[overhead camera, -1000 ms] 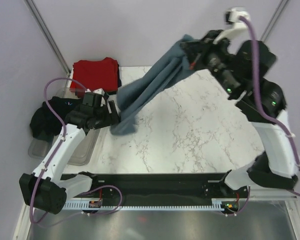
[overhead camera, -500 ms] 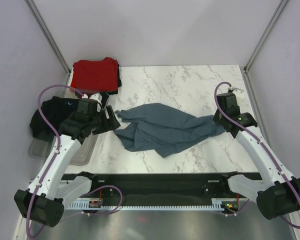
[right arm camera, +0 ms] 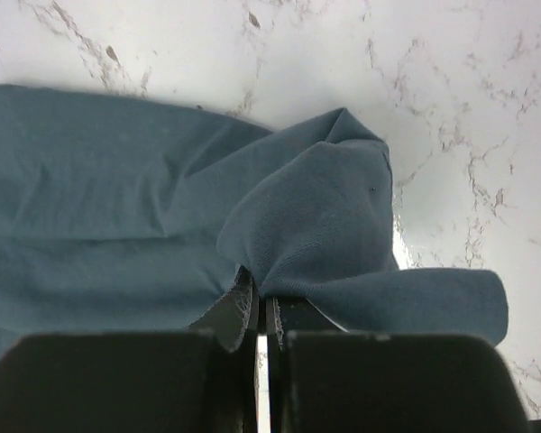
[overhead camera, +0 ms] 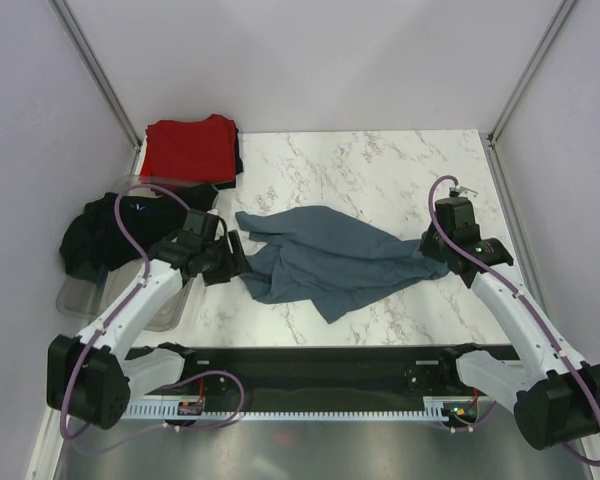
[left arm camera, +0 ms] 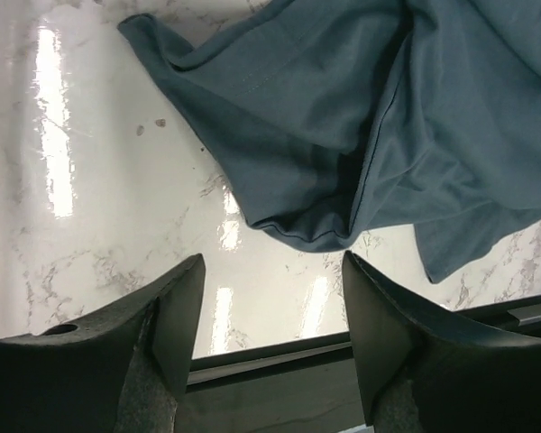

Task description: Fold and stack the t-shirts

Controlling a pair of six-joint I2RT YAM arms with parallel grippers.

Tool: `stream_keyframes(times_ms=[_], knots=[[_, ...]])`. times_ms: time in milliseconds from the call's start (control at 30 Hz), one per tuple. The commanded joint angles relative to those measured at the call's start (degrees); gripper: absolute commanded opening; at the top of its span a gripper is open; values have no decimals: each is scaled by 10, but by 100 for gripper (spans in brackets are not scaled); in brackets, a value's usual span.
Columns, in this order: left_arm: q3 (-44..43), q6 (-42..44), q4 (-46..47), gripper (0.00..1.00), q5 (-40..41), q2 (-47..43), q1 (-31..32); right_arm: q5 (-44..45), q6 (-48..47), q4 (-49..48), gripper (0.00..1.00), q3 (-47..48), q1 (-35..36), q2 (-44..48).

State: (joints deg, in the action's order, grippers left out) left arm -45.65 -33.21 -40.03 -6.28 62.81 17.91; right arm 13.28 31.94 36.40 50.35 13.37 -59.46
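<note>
The slate blue-grey t-shirt point(overhead camera: 325, 258) lies crumpled on the marble table, mid-centre. My right gripper point(overhead camera: 435, 250) is shut on its right end; the right wrist view shows the cloth point(right arm camera: 298, 216) bunched between the closed fingers of that gripper point(right arm camera: 261, 302). My left gripper point(overhead camera: 235, 258) is open and empty at the shirt's left edge, with the cloth point(left arm camera: 388, 135) just beyond the gripper point(left arm camera: 270, 262). The red t-shirt point(overhead camera: 190, 148) lies folded at the back left. The black t-shirt point(overhead camera: 95, 235) is heaped at the left.
A clear plastic tray point(overhead camera: 160, 310) sits at the left table edge under and beside the black shirt. Purple walls enclose the table. A black rail point(overhead camera: 310, 360) runs along the near edge between the arm bases.
The right arm came down from high up and laid the stretched blue-grey shirt on the table. The left gripper moved slightly right and nearer, beside the shirt's left edge.
</note>
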Motion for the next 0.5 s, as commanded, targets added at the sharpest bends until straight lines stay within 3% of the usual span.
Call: stream_keyframes(times_ms=[0,167,467], knots=[[-21,-33,49,68,20,59,35,-20,2,-19,0,-22,1,13],[3,-103,65,63,94,91,99,-22,-2,-17,0,-27,-1,22],[35,-163,101,59,95,147,160,-26,-9,-19,0,-28,1,20]])
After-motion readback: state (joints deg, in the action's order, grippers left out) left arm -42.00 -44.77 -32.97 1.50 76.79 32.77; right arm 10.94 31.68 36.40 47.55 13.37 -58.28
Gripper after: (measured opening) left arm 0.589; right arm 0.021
